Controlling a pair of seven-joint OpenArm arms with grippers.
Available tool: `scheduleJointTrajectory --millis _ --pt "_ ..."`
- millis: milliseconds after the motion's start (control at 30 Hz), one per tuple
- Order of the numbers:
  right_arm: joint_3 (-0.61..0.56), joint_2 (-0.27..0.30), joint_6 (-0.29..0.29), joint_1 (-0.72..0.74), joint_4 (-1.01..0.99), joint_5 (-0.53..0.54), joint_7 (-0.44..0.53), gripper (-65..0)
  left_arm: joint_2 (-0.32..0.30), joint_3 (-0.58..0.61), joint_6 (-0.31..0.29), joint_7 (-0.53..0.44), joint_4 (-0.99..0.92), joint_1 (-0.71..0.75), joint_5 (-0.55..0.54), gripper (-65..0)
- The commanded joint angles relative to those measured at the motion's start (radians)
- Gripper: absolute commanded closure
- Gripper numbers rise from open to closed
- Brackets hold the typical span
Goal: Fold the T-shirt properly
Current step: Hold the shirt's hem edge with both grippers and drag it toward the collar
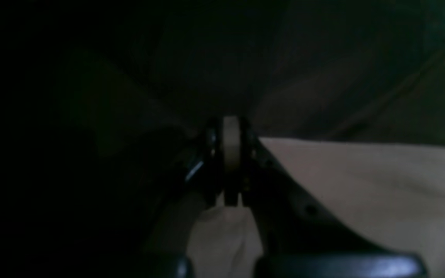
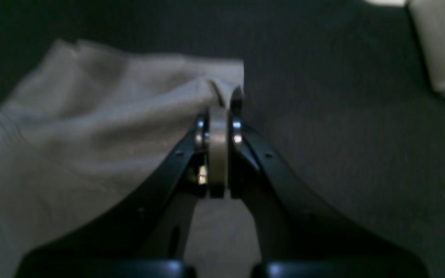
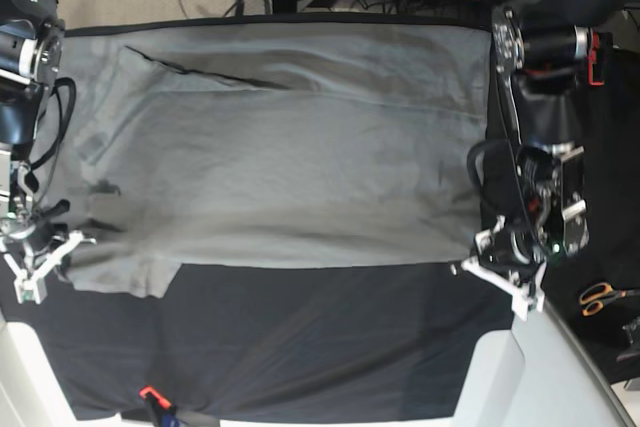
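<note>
Where the right wrist view looks down its own fingers, the right gripper (image 2: 222, 104) is clenched on a raised fold at the edge of the T-shirt (image 2: 91, 116), the grey cloth bunching to the left of the jaws and the black table cloth (image 2: 342, 135) lying bare to the right. A pale object (image 2: 442, 46) at the top right corner is cut off and cannot be identified. The left gripper (image 1: 231, 127) is likewise pinched shut on shirt fabric, but that view is so dark that most of it is unreadable; only a pale flap of cloth shows to the right and below. From the base view, the T-shirt (image 3: 280, 147) lies spread across the table cloth (image 3: 300, 347), held at opposite ends by both arms. Orange-handled scissors (image 3: 600, 297) lie at the right edge, partly cut off.
</note>
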Motion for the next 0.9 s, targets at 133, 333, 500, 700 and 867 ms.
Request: scheduleJointTrajectory --millis 133,333,500,700,867 --pt "0.001 0.018 -0.004 0.017 0.025 0.008 -0.059 -0.2 -0.010 -0.009 -0.003 0.032 0.107 0.033 -0.005 0.0" --pt "0.001 0.018 -0.004 -0.005 0.035 0.008 -0.130 -0.2 -0.010 -0.009 -0.003 0.106 0.227 0.099 -0.005 0.0" --pt "0.001 0.018 -0.004 -0.063 0.126 0.008 -0.179 0.0 -0.010 0.000 -0.003 0.148 0.286 0.156 -0.005 0.0" --pt "0.007 0.018 -0.004 -0.100 0.201 0.008 -0.237 0.0 -0.010 0.001 -0.003 0.153 0.348 0.230 -0.005 0.0" --pt "0.009 0.018 -0.004 -0.143 0.236 0.008 -0.243 0.0 -0.015 0.001 -0.003 0.193 0.402 0.274 -0.005 0.0"
